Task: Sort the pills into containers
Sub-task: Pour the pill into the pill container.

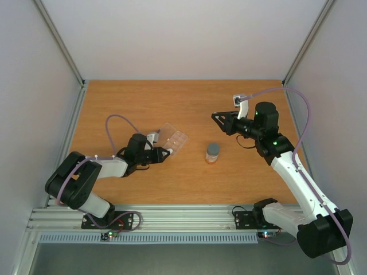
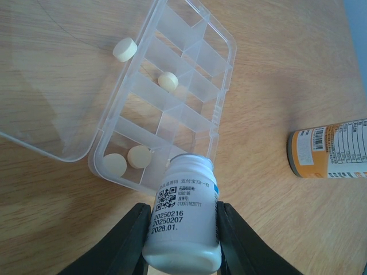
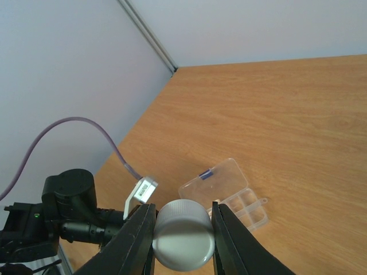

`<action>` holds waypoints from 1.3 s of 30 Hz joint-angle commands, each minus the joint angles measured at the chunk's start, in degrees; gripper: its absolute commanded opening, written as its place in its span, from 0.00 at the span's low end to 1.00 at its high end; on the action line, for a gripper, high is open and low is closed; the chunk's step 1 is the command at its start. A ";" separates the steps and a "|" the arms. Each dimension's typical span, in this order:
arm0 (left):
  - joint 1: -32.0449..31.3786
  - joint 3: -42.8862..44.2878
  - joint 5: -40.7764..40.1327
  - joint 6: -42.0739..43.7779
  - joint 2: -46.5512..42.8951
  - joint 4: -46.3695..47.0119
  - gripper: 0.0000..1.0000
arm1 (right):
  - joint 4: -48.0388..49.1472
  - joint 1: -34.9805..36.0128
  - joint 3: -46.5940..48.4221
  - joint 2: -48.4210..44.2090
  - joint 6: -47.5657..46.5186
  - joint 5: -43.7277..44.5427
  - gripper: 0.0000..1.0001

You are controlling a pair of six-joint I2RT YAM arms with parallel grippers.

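Note:
The clear pill box (image 2: 198, 77) lies with its lid (image 2: 51, 86) folded open flat. Round cream pills sit in its cells: one (image 2: 168, 81) mid-box and two (image 2: 139, 156) side by side (image 2: 114, 164) in a near cell. A further pill (image 2: 125, 50) rests by the hinge on the lid. My left gripper (image 2: 183, 229) is shut on a white pill bottle (image 2: 184, 215), tipped with its uncapped mouth at the box's near rim. My right gripper (image 3: 182, 220), raised to the right (image 1: 218, 117), is shut on a pale grey bottle cap (image 3: 183, 235).
An orange-labelled bottle (image 1: 213, 152) with a grey cap stands on the wooden table (image 1: 189, 103) just right of the box (image 1: 174, 137); its label (image 2: 330, 149) also shows beside the left gripper. Side walls and metal rails bound the table.

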 commanded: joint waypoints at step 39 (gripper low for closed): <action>-1.27 5.81 -2.68 3.80 -1.53 -8.23 0.00 | 0.25 -0.12 2.48 1.72 -1.33 -1.55 0.20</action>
